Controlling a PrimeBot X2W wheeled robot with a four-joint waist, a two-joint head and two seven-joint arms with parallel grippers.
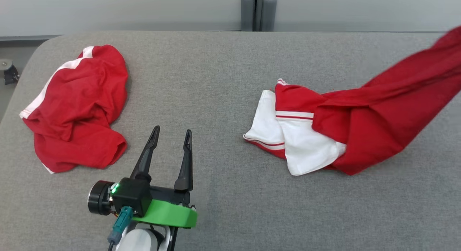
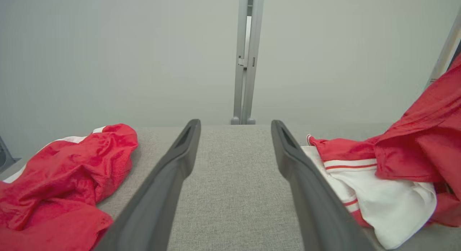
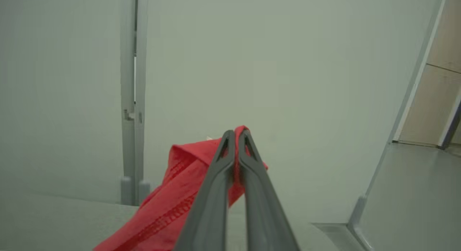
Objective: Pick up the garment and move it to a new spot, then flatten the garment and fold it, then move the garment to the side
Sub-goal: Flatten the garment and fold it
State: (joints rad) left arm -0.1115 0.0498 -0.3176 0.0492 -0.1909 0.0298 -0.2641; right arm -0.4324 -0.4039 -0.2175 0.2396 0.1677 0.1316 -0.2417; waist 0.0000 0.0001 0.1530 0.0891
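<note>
Grey fabric tabletop (image 1: 223, 81): right tool (image 3: 236, 134) pinching edge of red-and-white cloth garment (image 1: 360, 125), one end raised; left tool (image 1: 172, 130) spread, empty, near second crumpled red garment (image 1: 79, 107).

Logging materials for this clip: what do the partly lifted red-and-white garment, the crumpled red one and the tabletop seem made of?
Red-and-white garment: thin matte knit cloth, probably jersey; it drapes softly and shows a stitched hem at the right gripper. Crumpled red garment: seemingly the same soft fabric, heavily rumpled. Tabletop: grey woven textile covering, judging by its fine flecked weave; underneath is hidden.
</note>
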